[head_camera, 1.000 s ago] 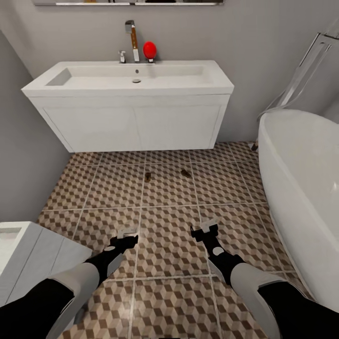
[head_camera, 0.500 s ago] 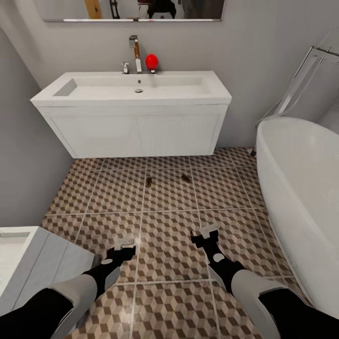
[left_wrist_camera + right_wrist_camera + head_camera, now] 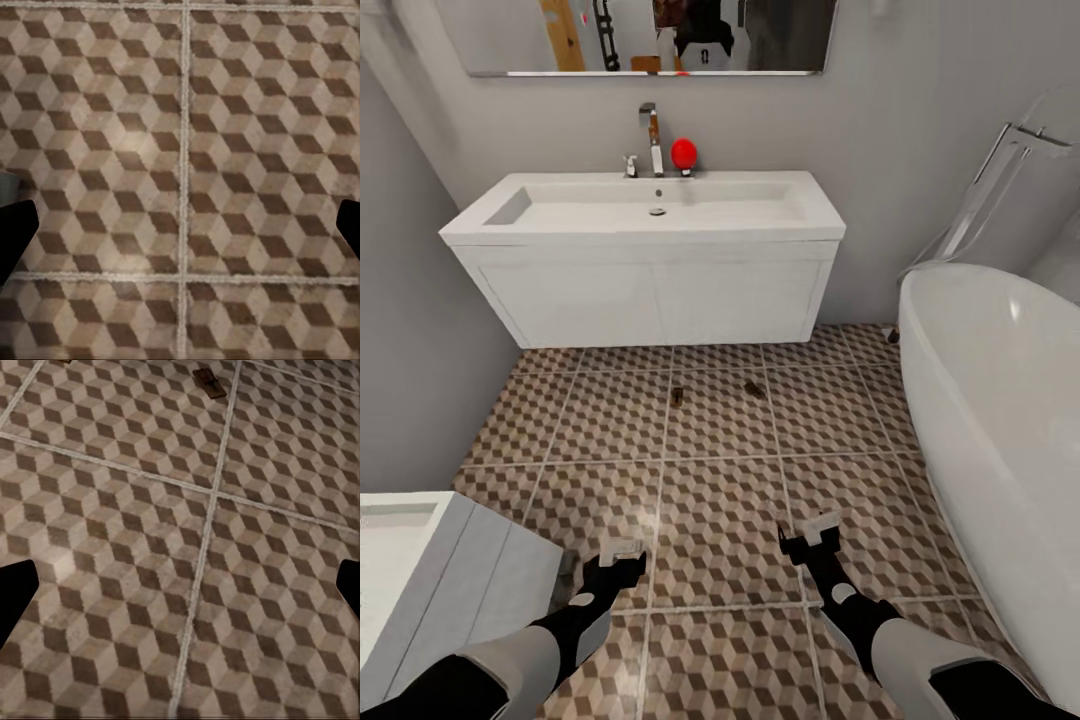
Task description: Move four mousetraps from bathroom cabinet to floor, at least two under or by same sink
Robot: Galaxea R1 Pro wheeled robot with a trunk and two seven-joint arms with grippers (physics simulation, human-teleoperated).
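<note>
Two mousetraps [image 3: 677, 396] [image 3: 755, 388] lie on the bathroom floor [image 3: 720, 500], on the cube-pattern tiles just in front of the white wall-hung bathroom sink [image 3: 650, 215]. One mousetrap [image 3: 209, 383] also shows far ahead in the right wrist view. My left gripper [image 3: 622, 553] and right gripper [image 3: 815, 533] hover low over the tiles, well short of the traps. In the wrist views both the left gripper [image 3: 180, 232] and the right gripper [image 3: 180, 592] stand open with only floor between the dark fingertips [image 3: 15, 232] [image 3: 15, 592]. The cabinet is in view under the sink.
A white oval bathtub [image 3: 1000, 400] fills the right side. A small white drawer unit [image 3: 420, 570] stands close by my left arm. A grey wall [image 3: 410, 350] closes the left side. A red object [image 3: 683, 153] sits by the tap, under a mirror [image 3: 640, 35].
The whole view has shifted: the sink sits farther off and lower, and more of the mirror shows. Both arms appear lower in the picture. The two traps lie where they were.
</note>
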